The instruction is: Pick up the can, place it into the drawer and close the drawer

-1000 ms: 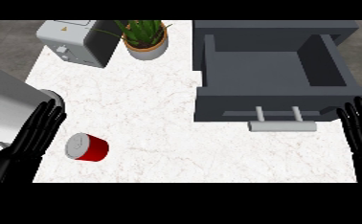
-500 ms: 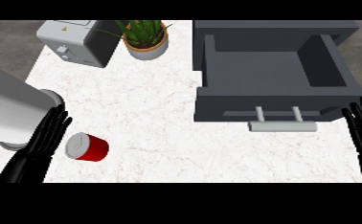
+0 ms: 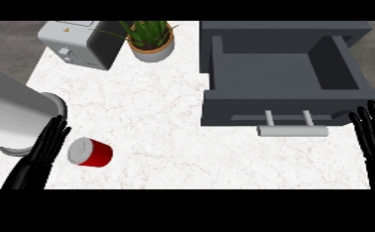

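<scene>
A red can (image 3: 90, 152) with a silver top stands upright on the white marble counter (image 3: 161, 127) at the lower left. My left hand (image 3: 40, 154) is just to its left, fingers straight and pointing up, close to the can; I cannot tell if they touch. The dark grey drawer (image 3: 282, 77) stands pulled open at the upper right, with nothing inside and a light grey handle (image 3: 291, 130) on its front. Only the fingers of my right hand (image 3: 364, 129) show at the right edge, straight, beside the drawer's front corner.
A grey toaster (image 3: 79, 42) sits at the back left, with a potted plant (image 3: 151, 40) next to it. A large grey cylindrical object (image 3: 18, 114) fills the left edge. Bare counter lies between the can and the drawer.
My left hand has moved right and down, closer to the can. The can, the drawer and my right hand have stayed where they were.
</scene>
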